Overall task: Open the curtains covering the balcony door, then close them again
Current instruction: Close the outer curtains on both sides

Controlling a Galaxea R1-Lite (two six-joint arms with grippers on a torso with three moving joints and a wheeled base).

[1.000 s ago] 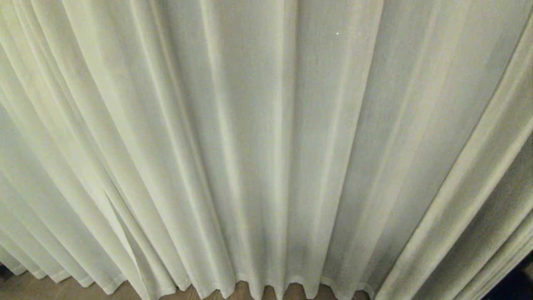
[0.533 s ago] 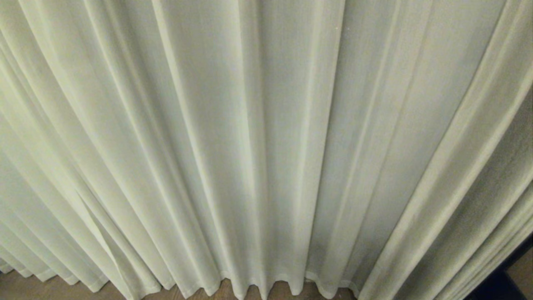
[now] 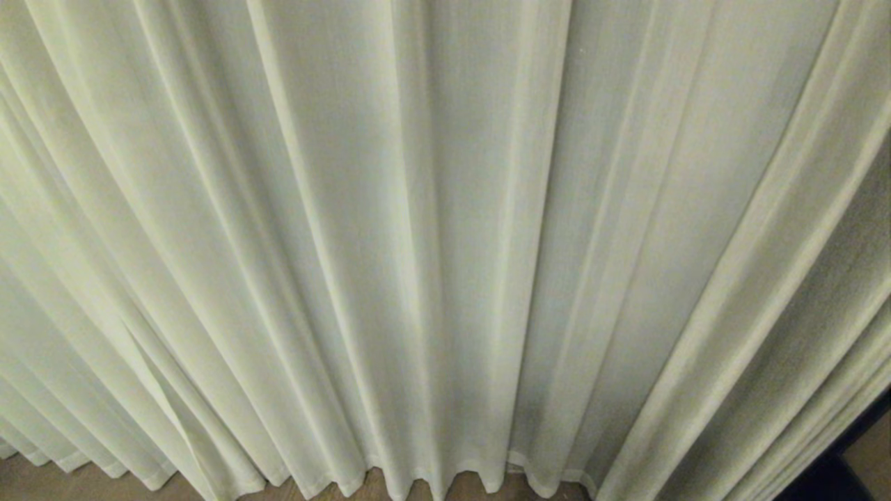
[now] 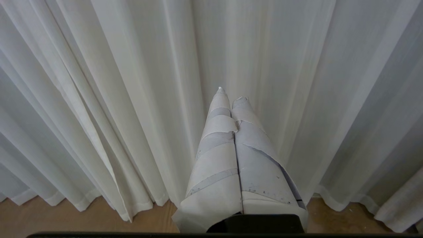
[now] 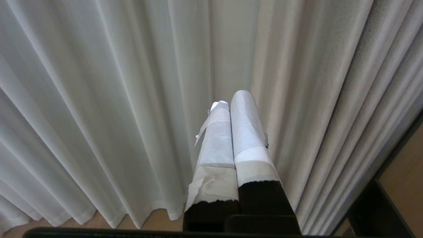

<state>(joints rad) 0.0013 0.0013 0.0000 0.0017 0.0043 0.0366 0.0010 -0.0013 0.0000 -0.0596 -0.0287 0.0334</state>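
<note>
Curtains (image 3: 445, 236): drawn fully across, hem just above the floor (image 3: 42, 480). Opening not begun. Left gripper (image 4: 230, 94) and right gripper (image 5: 235, 99): fingers together, empty, pointed at the curtains.

The curtains (image 3: 445, 229) run past the top and both sides of the head view, so their upper part is unseen. They hide whatever stands behind them. A dark frame (image 5: 373, 205) is cut off at the right wrist view's corner.
</note>
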